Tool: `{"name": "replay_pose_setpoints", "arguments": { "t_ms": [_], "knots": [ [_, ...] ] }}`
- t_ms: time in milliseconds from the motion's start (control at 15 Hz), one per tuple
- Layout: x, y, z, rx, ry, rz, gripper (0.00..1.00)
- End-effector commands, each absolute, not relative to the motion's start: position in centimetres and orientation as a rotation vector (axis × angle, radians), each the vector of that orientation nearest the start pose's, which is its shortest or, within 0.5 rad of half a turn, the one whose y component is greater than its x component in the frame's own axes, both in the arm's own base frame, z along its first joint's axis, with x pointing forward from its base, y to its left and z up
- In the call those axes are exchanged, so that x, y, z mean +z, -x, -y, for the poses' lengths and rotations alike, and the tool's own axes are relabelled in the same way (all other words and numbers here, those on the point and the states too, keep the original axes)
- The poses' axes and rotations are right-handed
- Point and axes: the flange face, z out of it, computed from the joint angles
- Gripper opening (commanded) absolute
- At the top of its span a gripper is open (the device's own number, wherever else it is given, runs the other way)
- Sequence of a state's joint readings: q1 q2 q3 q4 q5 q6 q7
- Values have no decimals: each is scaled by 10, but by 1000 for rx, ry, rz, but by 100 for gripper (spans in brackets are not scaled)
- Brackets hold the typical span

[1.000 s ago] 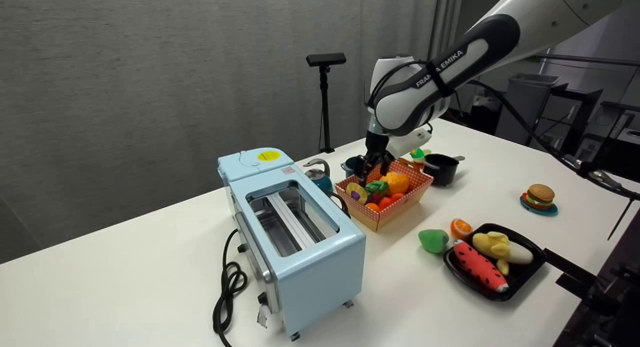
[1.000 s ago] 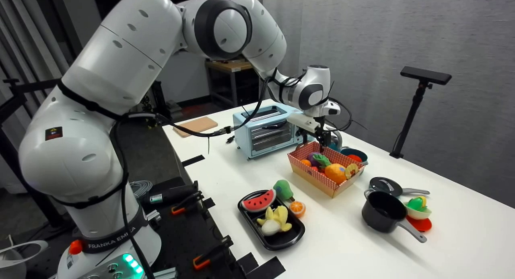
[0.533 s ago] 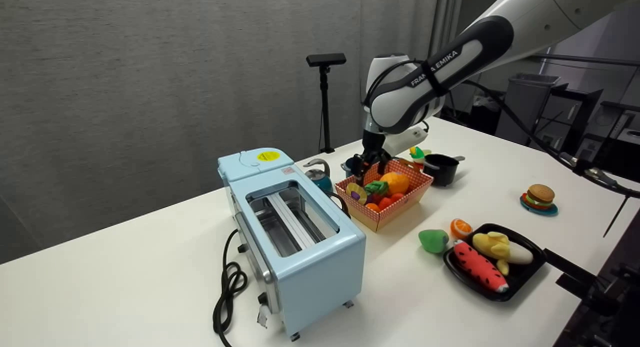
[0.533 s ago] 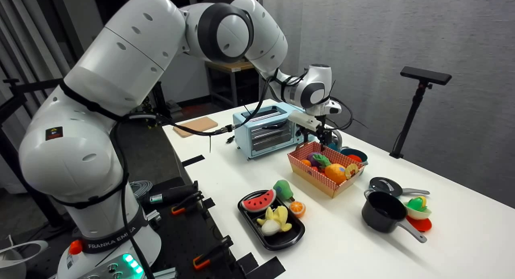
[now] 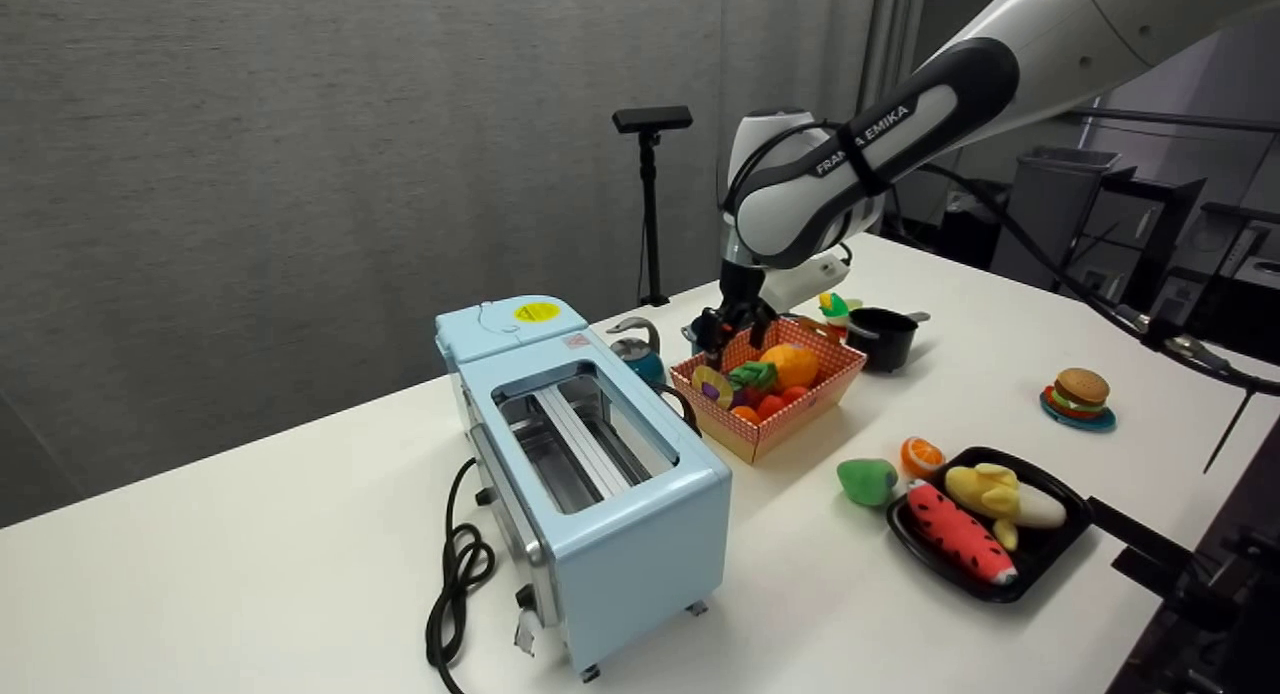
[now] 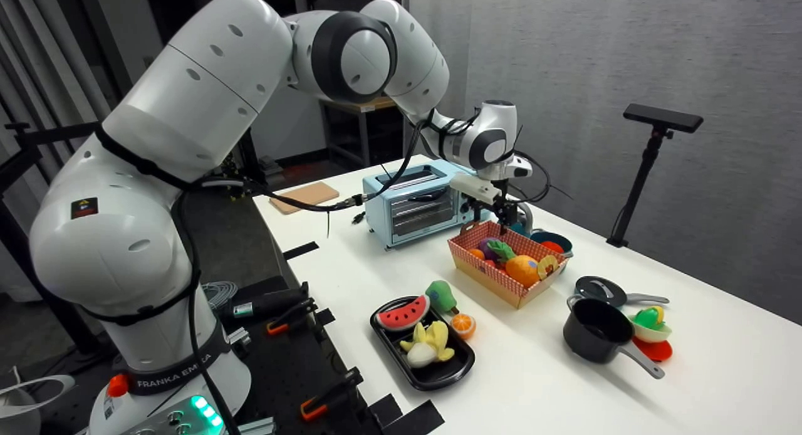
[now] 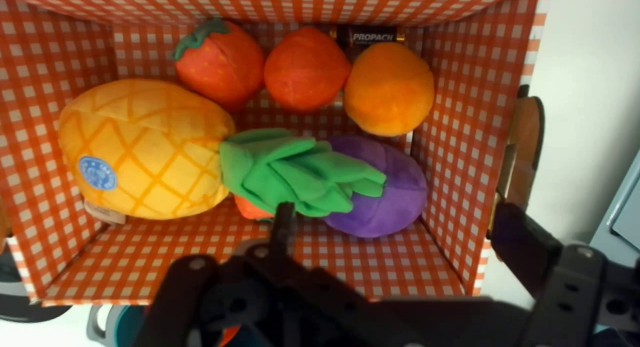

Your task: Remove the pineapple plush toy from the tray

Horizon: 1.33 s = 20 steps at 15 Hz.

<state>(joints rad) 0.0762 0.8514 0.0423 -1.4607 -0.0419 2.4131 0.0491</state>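
Lying in the tray (image 7: 462,112), the pineapple plush toy (image 7: 192,154) is below the spread-fingered gripper (image 7: 396,213).

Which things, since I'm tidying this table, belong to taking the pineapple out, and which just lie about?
For the job:
pineapple plush toy
checkered tray
gripper

Just lying about, chiefly:
blue toaster
burger toy
black saucepan
black tray
watermelon toy
banana toy

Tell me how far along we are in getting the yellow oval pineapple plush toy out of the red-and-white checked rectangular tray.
Done: only the positioning, it seems; the black two-fingered tool is at the tray.
In hand: nothing; the tool's jaws stand wide apart, gripping nothing.
Left: the removal itself; the pineapple plush toy lies in the tray, its green leaves overlapping a purple rounded soft toy.
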Motion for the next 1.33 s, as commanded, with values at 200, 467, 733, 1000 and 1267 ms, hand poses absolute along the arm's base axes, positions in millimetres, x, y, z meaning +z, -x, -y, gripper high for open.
{"name": "replay_pose_setpoints", "arguments": {
  "t_ms": [200, 467, 733, 1000, 1267],
  "knots": [
    [185, -728, -76, -170, 3147, 142, 100],
    [186, -728, -77, -175, 3149, 146, 100],
    [171, -736, -59, -128, 3137, 98, 100],
    [150, -739, -25, -24, 3126, 46, 100],
    [128, -743, 4, 90, 3132, 15, 100]
  ]
}}
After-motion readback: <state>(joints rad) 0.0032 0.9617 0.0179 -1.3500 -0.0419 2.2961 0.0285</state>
